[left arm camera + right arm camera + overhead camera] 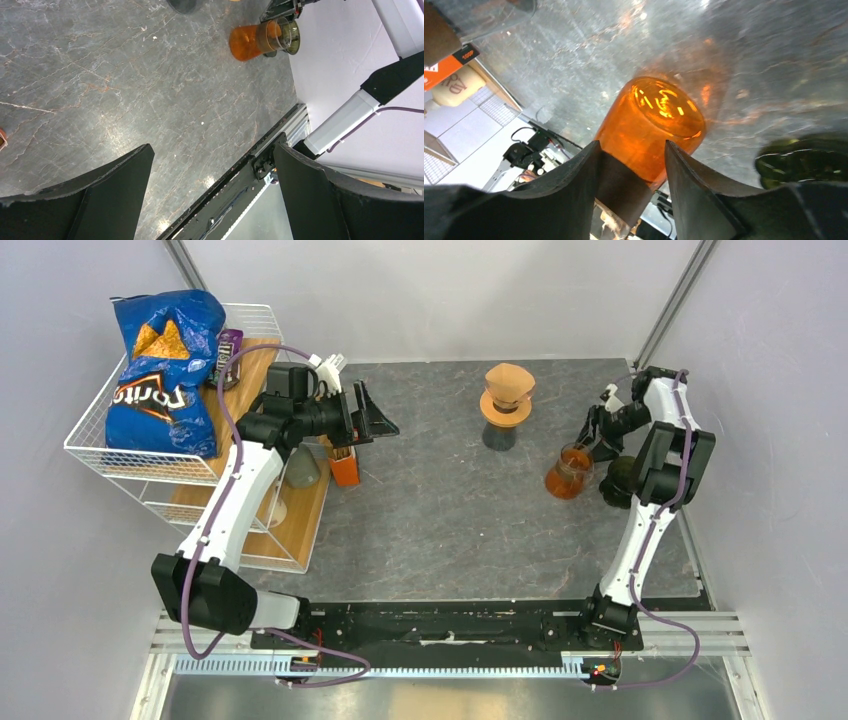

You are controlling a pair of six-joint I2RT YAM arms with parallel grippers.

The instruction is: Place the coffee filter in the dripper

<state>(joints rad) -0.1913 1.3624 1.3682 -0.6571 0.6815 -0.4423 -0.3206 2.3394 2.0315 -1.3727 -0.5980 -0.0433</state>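
The filter [510,377] is sitting at the far middle of the counter [440,530], a tan cone standing upright on top of the orange dripper [505,410]. It is poking up above the dripper's rim. Whether it is pressed fully down inside cannot be told from above.

The left claw [378,420] is hanging wide and empty above the counter's left part, its fingers pointing toward the right. The filter is lying off to its right and a little farther back, with bare counter between them. The left wrist view is showing counter and the black base rail between the fingers [115,190], with the carafe [255,40] far off.

The right claw [631,150] is opening around the amber carafe's dark-banded neck, a finger on each side. In the top view that carafe [568,475] is resting near the right claw [588,448], to the right of the dripper and nearer the arms.

The right claw is looking nearer to the filter but is occupied. So any seating push is probably falling to the free left claw, travelling rightward and coming down along the cone's upright axis.
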